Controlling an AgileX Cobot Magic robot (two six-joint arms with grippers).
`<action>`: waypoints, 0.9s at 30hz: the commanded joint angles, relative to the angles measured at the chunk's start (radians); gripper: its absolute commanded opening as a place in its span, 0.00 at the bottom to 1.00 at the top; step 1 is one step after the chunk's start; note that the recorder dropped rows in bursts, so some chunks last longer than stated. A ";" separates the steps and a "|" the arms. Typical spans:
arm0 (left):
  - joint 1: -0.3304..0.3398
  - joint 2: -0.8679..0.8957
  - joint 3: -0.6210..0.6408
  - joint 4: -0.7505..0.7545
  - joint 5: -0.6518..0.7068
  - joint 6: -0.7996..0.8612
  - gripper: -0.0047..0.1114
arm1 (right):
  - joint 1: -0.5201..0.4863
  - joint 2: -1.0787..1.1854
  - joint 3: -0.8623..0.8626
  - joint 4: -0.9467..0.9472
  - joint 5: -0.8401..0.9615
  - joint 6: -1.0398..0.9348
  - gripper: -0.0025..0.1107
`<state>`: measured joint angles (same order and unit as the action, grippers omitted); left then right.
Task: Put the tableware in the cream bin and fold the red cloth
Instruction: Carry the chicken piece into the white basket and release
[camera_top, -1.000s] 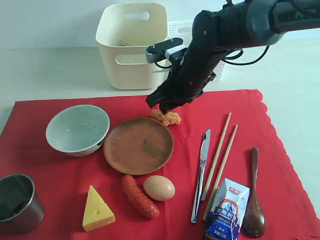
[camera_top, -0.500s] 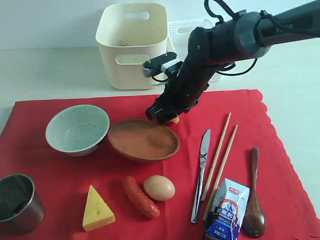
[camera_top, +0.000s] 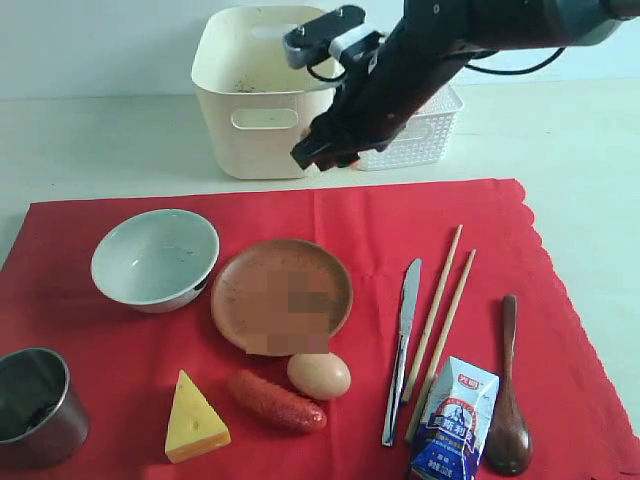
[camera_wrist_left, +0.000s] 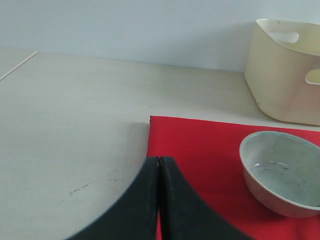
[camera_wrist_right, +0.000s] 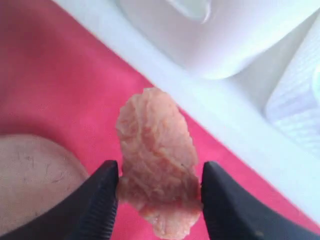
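Your right end effector (camera_top: 321, 154) pinches an orange food chunk (camera_wrist_right: 156, 145), near the cream bin (camera_top: 262, 95). The brown plate (camera_top: 235, 290) lies on the red cloth (camera_top: 120, 340) below, well apart.

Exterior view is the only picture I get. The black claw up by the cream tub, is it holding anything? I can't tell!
Observer: Yes. The right wrist view shows the right gripper pinching a bumpy orange-pink food piece between its two fingers.
Operator: Ooh! And where's the other claw? It's not in my picture at all.
Observer: The left wrist view shows the left gripper with its tips pressed together and nothing between them, near a corner of the red cloth.
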<state>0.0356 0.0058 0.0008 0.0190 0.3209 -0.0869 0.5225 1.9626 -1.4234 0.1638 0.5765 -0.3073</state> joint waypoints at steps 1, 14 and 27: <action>0.001 -0.006 -0.001 -0.005 -0.005 0.004 0.05 | -0.018 -0.043 -0.020 -0.113 -0.087 0.106 0.02; 0.001 -0.006 -0.001 -0.005 -0.005 0.004 0.05 | -0.212 0.025 -0.079 -0.118 -0.437 0.297 0.02; 0.001 -0.006 -0.001 -0.005 -0.005 0.004 0.05 | -0.212 0.204 -0.080 -0.110 -0.566 0.339 0.09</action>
<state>0.0356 0.0058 0.0008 0.0190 0.3225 -0.0869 0.3129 2.1596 -1.4985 0.0529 0.0370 0.0299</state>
